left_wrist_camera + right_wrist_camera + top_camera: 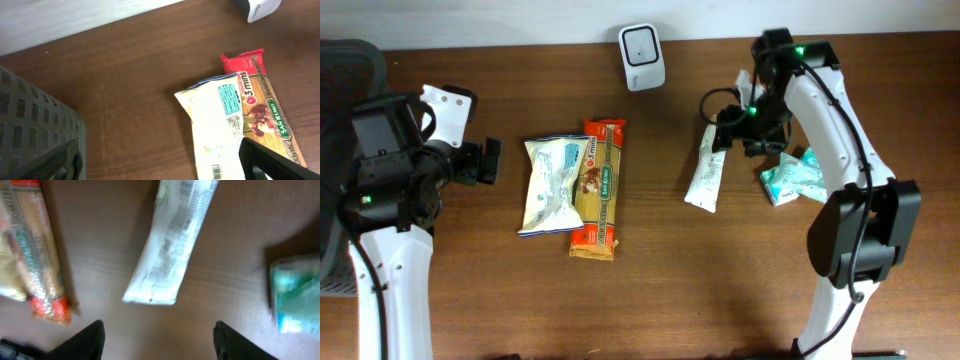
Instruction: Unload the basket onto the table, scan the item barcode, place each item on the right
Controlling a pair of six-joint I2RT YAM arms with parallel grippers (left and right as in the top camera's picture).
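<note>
My right pincer stands well open and empty. The white sachet lies flat on the surface just ahead of its tips. I judge it light, soft and slick, likely to buckle, so I'd pinch across its narrow middle. My left pincer gapes wide, holding nothing.

**A:** What colour is the desk?

**B:** Dark brown, with a fine wood grain. The scanner is white with a grey face.

**A:** And the packets?

**B:** The pasta packet is red at the ends and golden-brown in the middle, with a green label. The pouch is cream-white with teal print. The long sachet is white with grey lettering, and the small packet is teal and white.

**A:** The basket?

**B:** Dark grey, in an open grid pattern.
</note>
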